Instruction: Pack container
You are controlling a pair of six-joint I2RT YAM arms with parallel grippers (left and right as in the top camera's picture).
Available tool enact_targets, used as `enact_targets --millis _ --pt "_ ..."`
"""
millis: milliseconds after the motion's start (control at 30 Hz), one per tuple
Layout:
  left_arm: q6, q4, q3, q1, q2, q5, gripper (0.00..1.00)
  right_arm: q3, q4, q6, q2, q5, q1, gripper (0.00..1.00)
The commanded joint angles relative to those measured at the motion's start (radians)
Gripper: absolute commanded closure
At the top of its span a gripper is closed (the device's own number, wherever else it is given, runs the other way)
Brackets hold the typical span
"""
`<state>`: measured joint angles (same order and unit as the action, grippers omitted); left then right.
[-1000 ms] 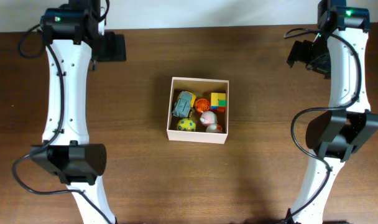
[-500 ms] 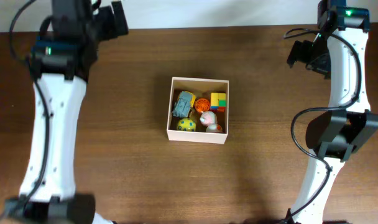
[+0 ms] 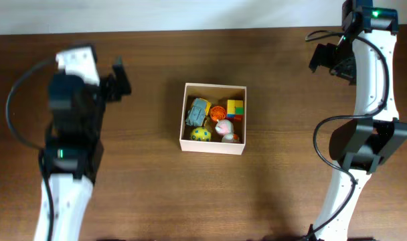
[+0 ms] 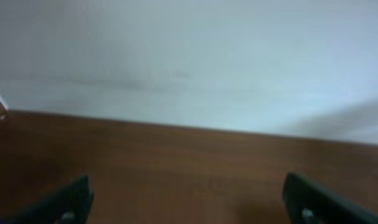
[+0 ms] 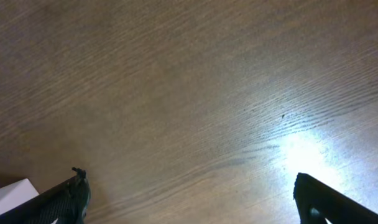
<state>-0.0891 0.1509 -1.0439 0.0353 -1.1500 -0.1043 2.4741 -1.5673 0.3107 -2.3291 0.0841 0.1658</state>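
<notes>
The container (image 3: 213, 146), a square shallow box with white walls and a tan inside, sits at the middle of the brown table in the overhead view. Several small toys lie in it, among them a grey-blue toy (image 3: 198, 111), a yellow-green ball (image 3: 201, 134), an orange ball (image 3: 217, 111) and a coloured block (image 3: 235, 108). My left gripper (image 3: 120, 79) is at the far left, well apart from the container. In the left wrist view its fingers (image 4: 188, 205) are spread wide over bare table. My right gripper (image 3: 322, 59) is at the far right back, its fingers (image 5: 192, 202) spread wide and empty.
A white wall (image 4: 189, 56) runs along the table's far edge. A white corner (image 5: 12, 191) shows at the lower left of the right wrist view. Both arm bases stand at the near edge, left and right.
My left arm has swung: its wrist went from the back left corner, up towards the wall, then down and forward to the left of the container. The right arm has not moved.
</notes>
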Motion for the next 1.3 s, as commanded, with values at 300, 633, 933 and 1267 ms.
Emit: enact_targets --millis 300,633,933,1267 --pt "0.058 -0.295 0.663 -0.074 0.507 0.090 0.01 0.014 0.000 0.005 0.032 -0.002 -0.002 0.01" --pt "0.060 -0.426 0.960 -0.074 0.789 0.109 0.01 0.014 0.000 0.005 0.032 -0.002 -0.002 0.01" --pt "0.069 -0.375 1.036 -0.074 0.893 0.108 0.01 0.014 0.000 0.005 0.032 -0.002 -0.002 0.01" --pt "0.144 -0.171 1.036 -0.074 1.115 0.097 0.01 0.014 0.000 0.005 0.032 -0.002 -0.002 0.01"
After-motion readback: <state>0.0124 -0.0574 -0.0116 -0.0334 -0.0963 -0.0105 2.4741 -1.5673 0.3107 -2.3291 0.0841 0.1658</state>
